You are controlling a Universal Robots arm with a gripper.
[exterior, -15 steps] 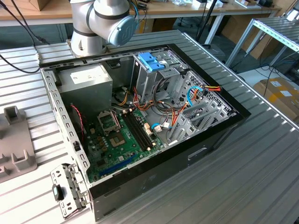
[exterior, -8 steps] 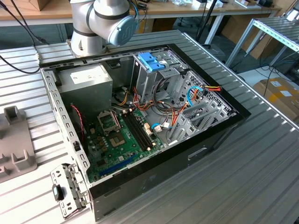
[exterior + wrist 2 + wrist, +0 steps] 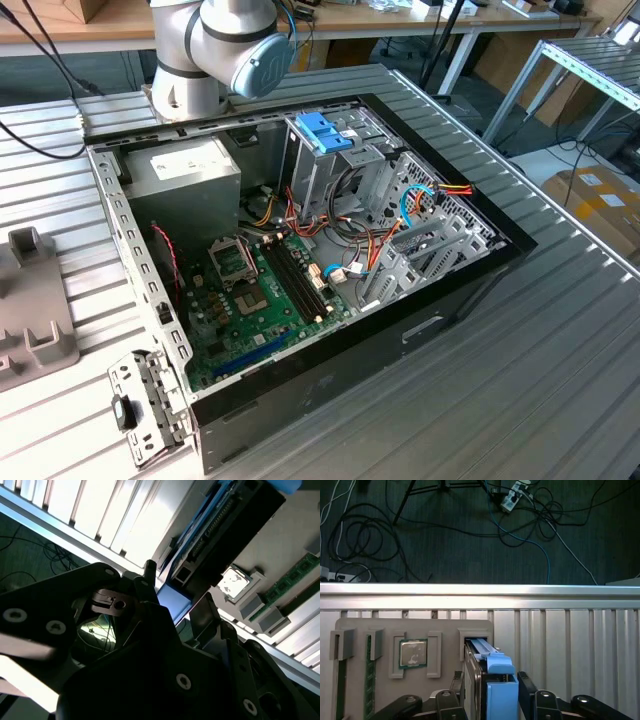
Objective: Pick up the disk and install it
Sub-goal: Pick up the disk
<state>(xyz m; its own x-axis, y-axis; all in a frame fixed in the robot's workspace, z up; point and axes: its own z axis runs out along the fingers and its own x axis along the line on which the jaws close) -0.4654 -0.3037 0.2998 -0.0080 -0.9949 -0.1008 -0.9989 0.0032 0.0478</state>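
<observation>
Both jaws of my tool (image 3: 490, 685) are open around the disk (image 3: 492, 667), one beside each broad face, as the first wrist view shows. The disk stands on edge in a slot of the grey holder (image 3: 360, 627) on the bench (image 3: 570, 645), beside a processor chip (image 3: 413, 653). I judge it stiff, fairly heavy for its size and sensitive to knocks. Its light blue carrier is smooth plastic and may slip, so it is best held across the flat faces, clear of the connector edge.
</observation>
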